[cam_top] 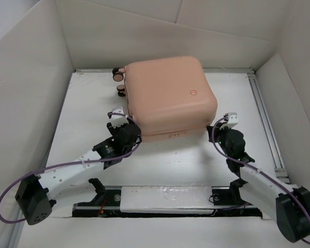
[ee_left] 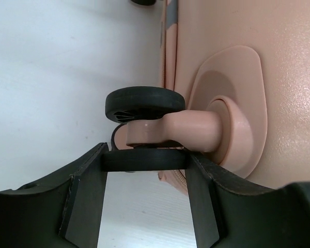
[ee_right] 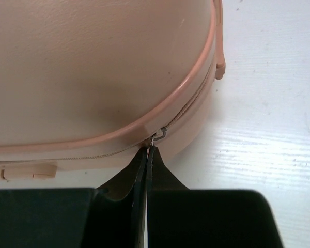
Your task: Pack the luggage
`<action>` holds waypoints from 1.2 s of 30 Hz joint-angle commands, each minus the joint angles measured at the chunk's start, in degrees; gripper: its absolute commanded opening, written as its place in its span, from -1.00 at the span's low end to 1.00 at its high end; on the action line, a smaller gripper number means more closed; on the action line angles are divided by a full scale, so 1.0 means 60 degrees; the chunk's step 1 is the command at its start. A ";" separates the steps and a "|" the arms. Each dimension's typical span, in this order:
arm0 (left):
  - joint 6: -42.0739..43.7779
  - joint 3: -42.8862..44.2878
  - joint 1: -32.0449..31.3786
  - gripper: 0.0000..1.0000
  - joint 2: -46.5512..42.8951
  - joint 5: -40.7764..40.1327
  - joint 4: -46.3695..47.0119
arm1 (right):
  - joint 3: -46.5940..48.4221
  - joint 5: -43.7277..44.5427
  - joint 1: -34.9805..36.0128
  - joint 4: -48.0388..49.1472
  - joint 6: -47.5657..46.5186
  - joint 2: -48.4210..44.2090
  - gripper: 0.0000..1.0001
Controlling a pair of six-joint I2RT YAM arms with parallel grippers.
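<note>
at the near edge of the counter (cam_top: 170,160) both arms reach forward to the front of the luggage (cam_top: 170,95), which lies flat mid-counter with its lid down. the left claw (ee_left: 144,164) is narrowed onto the lower black disc of a caster (ee_left: 165,129), fingers touching either side. the right claw (ee_right: 146,155) is pinched tight on the small metal zip pull (ee_right: 157,135) at the seam near a rounded corner. this looks like the zipping stage. the next move calls for drawing the pull along the curved seam without slipping, while the left braces the case. the far wheels (cam_top: 117,74) sit at the back left.
</note>
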 commanded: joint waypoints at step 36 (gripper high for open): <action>0.0659 0.1973 0.0118 -1.00 -0.0464 0.1992 0.1939 | 0.1324 -0.3631 0.5056 -0.1686 0.1080 -0.3192 -1.00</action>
